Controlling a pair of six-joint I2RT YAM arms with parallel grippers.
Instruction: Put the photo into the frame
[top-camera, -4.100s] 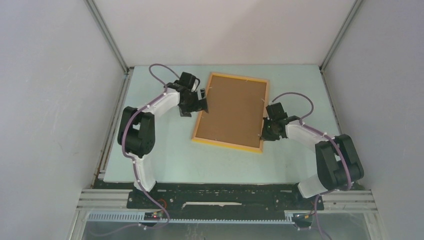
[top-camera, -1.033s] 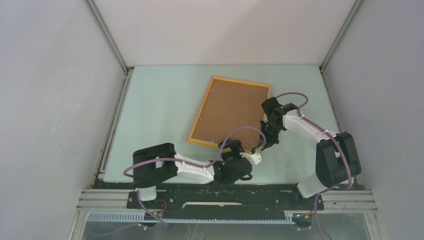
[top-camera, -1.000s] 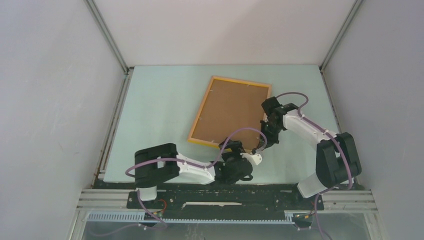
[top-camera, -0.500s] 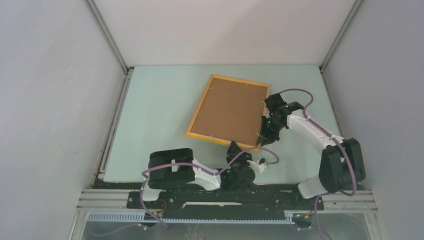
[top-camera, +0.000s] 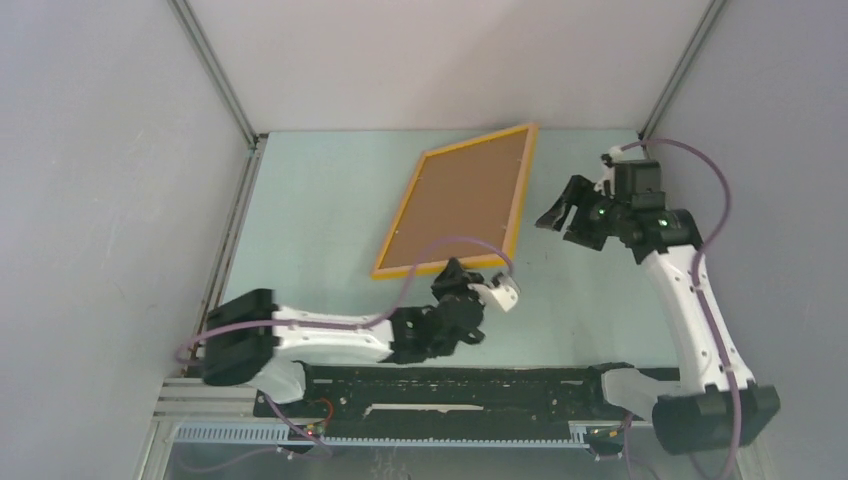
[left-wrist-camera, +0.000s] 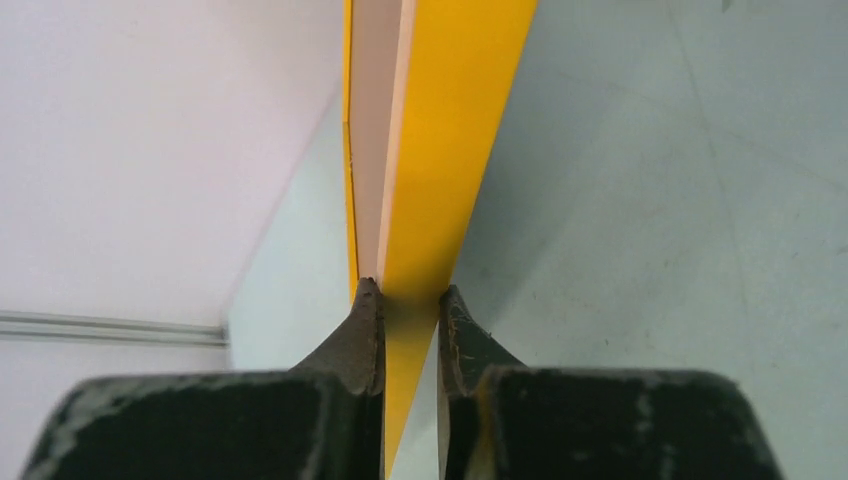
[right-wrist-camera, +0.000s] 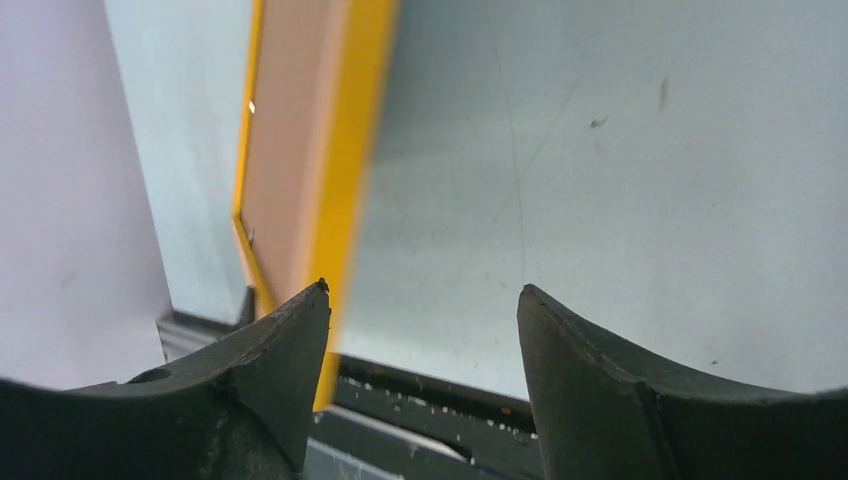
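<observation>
Black and clamped tight, the left gripper (top-camera: 462, 293) bites the near rail of the frame (top-camera: 402, 213), close to the middle of that rail. From the left wrist view the fingers (left-wrist-camera: 362, 335) squeeze the orange-yellow rail (left-wrist-camera: 455, 150) edge-on, one on each face, so that hold looks firm. The frame itself sits mid-table, back side up, the brown backing board (top-camera: 458, 205) filling it. It looks tipped rather than flat on the pale green table (top-camera: 320, 220), far right corner highest. Right of the frame, the right gripper (top-camera: 563, 208) hangs apart from the right rail, jaws spread and holding nothing. Its wrist view shows bare table between the fingers (right-wrist-camera: 285, 340), with the frame's rail (right-wrist-camera: 345, 170) off to one side.
</observation>
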